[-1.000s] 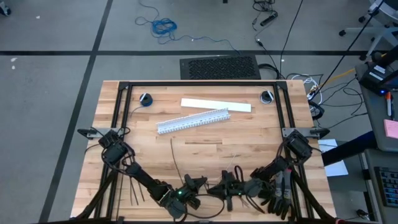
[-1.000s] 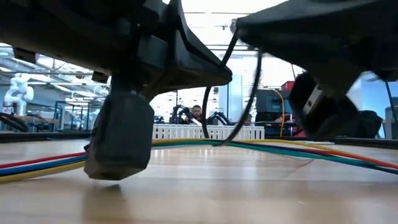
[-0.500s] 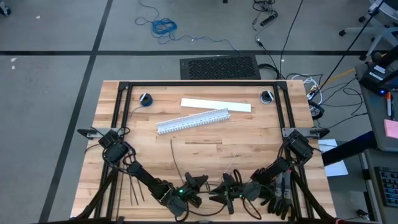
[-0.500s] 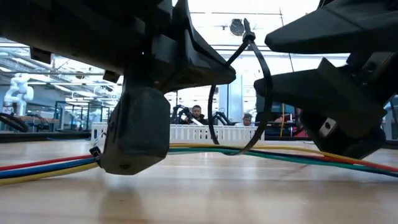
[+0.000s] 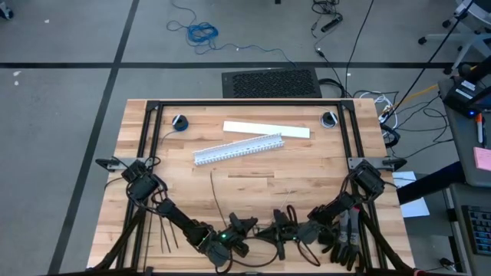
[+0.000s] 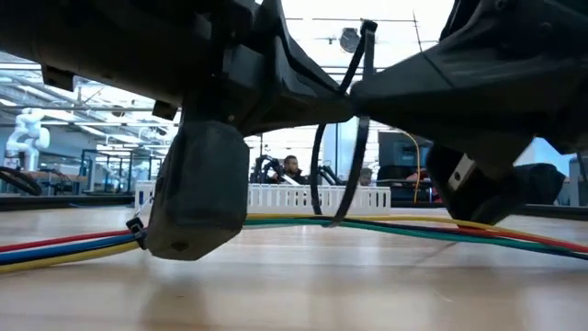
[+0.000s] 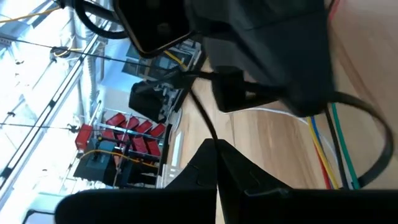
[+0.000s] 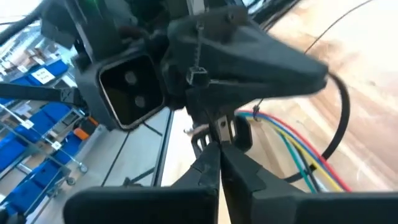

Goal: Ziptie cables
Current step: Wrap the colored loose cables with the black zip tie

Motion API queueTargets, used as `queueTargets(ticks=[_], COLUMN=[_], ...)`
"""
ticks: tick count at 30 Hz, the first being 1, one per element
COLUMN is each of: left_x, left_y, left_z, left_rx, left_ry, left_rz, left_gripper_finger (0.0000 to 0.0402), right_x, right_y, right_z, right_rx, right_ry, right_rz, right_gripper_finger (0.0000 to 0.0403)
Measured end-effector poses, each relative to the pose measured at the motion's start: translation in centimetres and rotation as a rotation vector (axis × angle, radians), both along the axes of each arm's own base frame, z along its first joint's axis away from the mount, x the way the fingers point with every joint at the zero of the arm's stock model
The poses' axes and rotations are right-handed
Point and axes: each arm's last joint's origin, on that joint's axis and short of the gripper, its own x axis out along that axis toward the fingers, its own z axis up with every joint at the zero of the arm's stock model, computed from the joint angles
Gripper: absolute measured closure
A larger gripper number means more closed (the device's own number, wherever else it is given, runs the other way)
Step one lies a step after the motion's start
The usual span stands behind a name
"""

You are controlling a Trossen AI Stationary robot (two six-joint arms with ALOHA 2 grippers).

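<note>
The cables, red, blue, yellow and green wires, lie flat along the table near its front edge. A black ziptie loops under and around them, and its upper end stands above the grippers. My left gripper comes in level from the table's left and is shut on the ziptie. My right gripper comes in level from the right and is shut on the ziptie close beside it. The two sets of fingertips almost meet above the cables. My left gripper pinches the ziptie's thin strip between its two fingers, coming level from the table's left. The strip rises from the loop, whose bottom lies under the cables on the table. My right gripper pinches the ziptie between its two fingers, level from the table's right, right in front of the left fingers. The fingers hide which part of the strip it has. The loop hangs below around the cables.
A white slotted duct and a flat white strip lie at the far middle. Loose zipties lie near the left arm, one long one mid-table. A black frame borders the table. People sit beyond it.
My right gripper has opened, moved in toward the left gripper and shut again on the ziptie. The ziptie's loop around the cables stands narrower than half a second ago. The cables have stayed on the table.
</note>
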Motion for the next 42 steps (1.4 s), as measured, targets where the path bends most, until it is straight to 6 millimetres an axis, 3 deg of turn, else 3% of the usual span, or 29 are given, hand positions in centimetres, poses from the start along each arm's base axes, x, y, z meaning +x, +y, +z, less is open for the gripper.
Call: queueTargets(ticks=[17,25,29,36,42], left_x=[-0.6,-0.4,-0.2,-0.2,-0.2], left_y=[-0.6,-0.4,-0.1,-0.1,-0.1], left_z=[-0.3,-0.3,-0.3,-0.4,-0.4], left_rx=[0.028,0.025,-0.013,-0.069,-0.069], left_ry=[0.035,0.035,0.015,-0.009,-0.009], left_rz=[-0.023,-0.018,-0.006,-0.007,-0.007], left_gripper_finger=[0.0402,0.0402,0.0402,0.0402,0.0402], right_x=[-0.1,-0.3,-0.6,-0.7,-0.7], right_y=[-0.6,-0.1,0.4,0.5,0.2], right_z=[0.7,0.5,0.2,0.1,-0.4], right_rx=[-0.023,0.026,0.020,0.023,-0.038], right_ry=[-0.086,-0.065,-0.028,-0.018,0.016], right_rz=[-0.121,0.069,0.117,0.163,0.070], right_gripper_finger=[0.0403,0.0396,0.0352,0.0230,0.0194])
